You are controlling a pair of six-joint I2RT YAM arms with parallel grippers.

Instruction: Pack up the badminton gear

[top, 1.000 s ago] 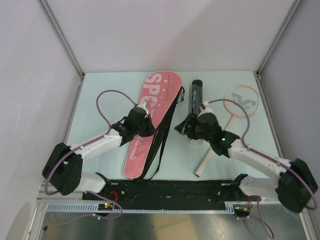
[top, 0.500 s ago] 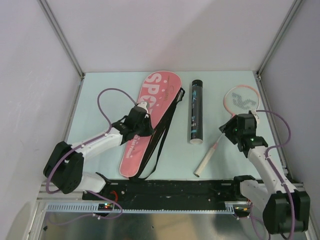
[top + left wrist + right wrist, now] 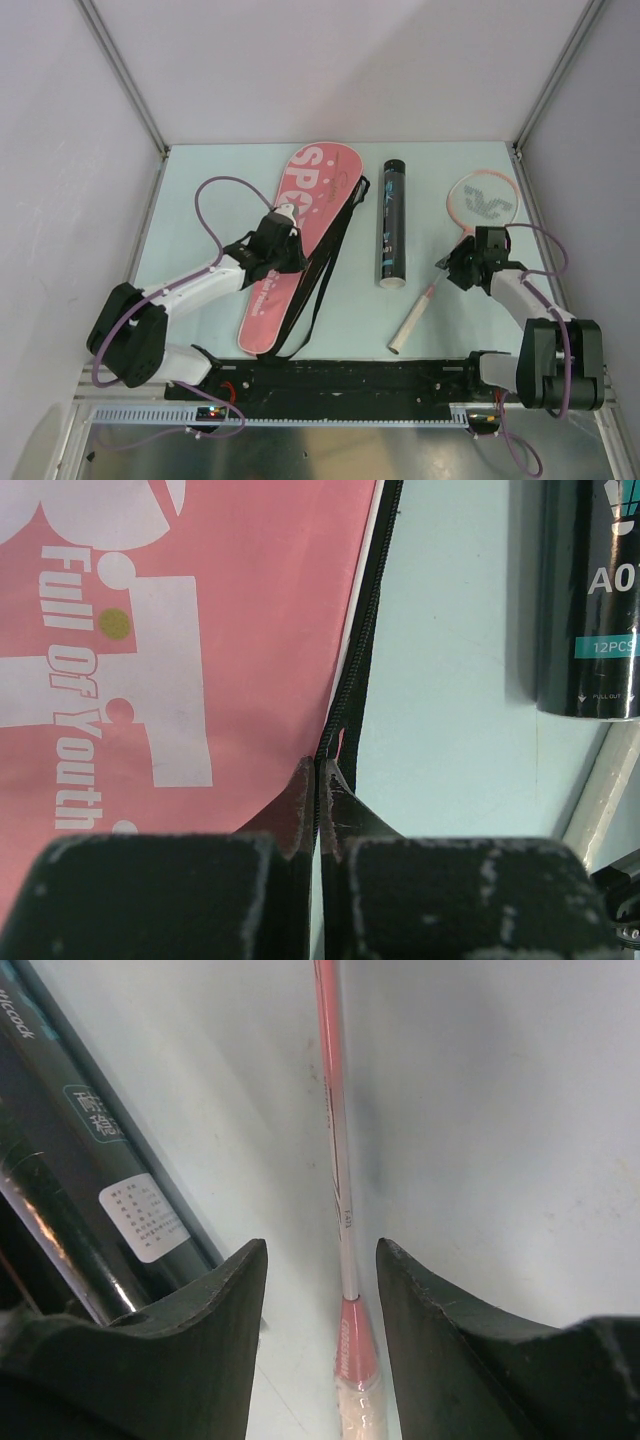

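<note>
A pale green desk [image 3: 200, 200] stands between plain white walls. Nearest, right of centre, lies the white handle of a pink-framed racket [image 3: 410, 322], its thin shaft running away to the far right where the head rests. The right tool [image 3: 450, 268] is spread astride that shaft, a finger on either side and neither touching it. To the left, the left tool [image 3: 300, 265] is pressed together, pinching the zipper edge of the pink racket case [image 3: 312, 185]. The black tube [image 3: 391, 220] lies between case and racket.
</note>
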